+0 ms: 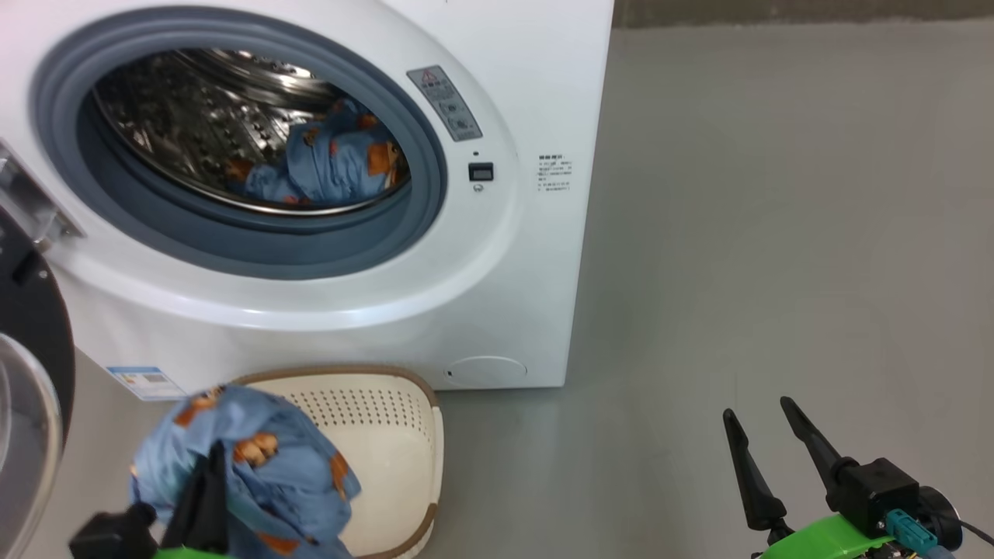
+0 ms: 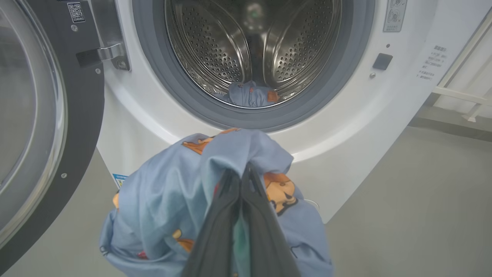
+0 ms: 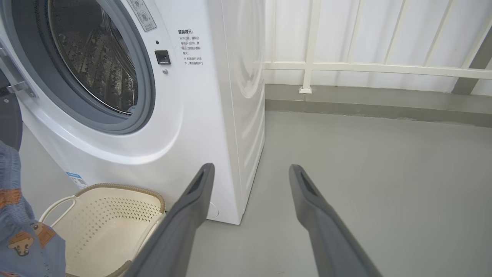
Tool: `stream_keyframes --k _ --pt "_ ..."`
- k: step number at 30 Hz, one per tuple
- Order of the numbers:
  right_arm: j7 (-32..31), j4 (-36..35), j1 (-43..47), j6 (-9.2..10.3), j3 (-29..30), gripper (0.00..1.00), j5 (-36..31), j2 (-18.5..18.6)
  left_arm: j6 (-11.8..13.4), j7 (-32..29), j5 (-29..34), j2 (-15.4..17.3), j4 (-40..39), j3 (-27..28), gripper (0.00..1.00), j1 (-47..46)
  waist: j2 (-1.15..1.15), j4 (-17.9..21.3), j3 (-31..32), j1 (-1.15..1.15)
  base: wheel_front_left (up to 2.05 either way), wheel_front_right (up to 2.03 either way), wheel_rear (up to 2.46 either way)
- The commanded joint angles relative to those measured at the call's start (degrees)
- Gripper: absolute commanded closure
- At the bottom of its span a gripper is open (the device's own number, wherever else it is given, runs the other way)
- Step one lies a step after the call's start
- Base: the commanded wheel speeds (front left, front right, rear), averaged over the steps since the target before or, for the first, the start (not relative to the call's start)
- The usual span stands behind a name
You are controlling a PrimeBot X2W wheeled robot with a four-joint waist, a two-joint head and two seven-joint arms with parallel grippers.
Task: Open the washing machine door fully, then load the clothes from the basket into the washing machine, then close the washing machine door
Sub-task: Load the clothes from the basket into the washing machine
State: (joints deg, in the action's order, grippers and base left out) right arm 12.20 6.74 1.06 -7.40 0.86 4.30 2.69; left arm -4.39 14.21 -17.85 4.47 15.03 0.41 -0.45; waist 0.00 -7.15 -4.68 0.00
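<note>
Now the left claw (image 2: 244, 171) is clamped on clothes (image 2: 173, 192) before the washing machine (image 1: 497, 310), over the basket (image 1: 404, 435) at its foot. The right claw (image 3: 250, 166) gapes empty off its right corner. Its door (image 2: 80, 127) stands open leftward.

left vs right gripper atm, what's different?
1. The left gripper is shut on a bundle of clothes. The right gripper is open and empty.
2. The left gripper is by the basket, in front of the machine. The right gripper is off to the machine's right, over floor.
Shared: both have long dark fingers and sit low near the machine.
</note>
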Motion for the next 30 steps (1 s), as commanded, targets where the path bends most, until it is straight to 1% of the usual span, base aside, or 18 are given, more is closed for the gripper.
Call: stream_keyframes --k 1,7,15,16,22,30 --pt "0.4 -1.7 -1.6 -0.09 -1.4 0.00 0.4 0.2 -0.3 0.8 0.4 0.7 -2.3 2.6 1.00 -2.9 0.00 0.6 -1.6 0.00 0.00 0.00 0.00" --pt "0.2 -2.5 -2.6 -0.09 -0.9 0.00 -0.5 0.2 -1.2 0.8 1.0 0.9 -4.3 4.2 1.00 -7.4 0.00 1.4 -5.9 0.00 0.00 0.00 0.00" --pt "-0.2 -4.4 -5.1 -0.09 -0.5 0.00 -1.3 0.2 -2.2 0.8 1.0 3.1 -5.4 4.8 1.00 -17.2 0.00 3.2 -13.9 0.00 0.00 0.00 0.00" --pt "-0.2 -4.4 -5.1 -0.09 -0.5 0.00 -1.3 0.2 -2.2 0.8 1.0 3.1 -5.4 4.8 1.00 -17.2 0.00 3.2 -13.9 0.00 0.00 0.00 0.00" --pt "0.1 -5.4 -7.2 -0.09 -0.3 0.00 -1.7 0.2 -2.6 0.8 0.5 6.7 -4.9 5.0 1.00 -27.0 0.00 5.4 -20.6 0.00 0.00 0.00 0.00" --pt "1.4 -4.7 -9.6 -0.09 -0.7 0.00 -0.8 0.2 -2.9 -1.4 -1.7 11.6 0.2 4.8 1.00 -41.0 0.00 8.9 -27.3 0.00 0.00 0.00 0.00"
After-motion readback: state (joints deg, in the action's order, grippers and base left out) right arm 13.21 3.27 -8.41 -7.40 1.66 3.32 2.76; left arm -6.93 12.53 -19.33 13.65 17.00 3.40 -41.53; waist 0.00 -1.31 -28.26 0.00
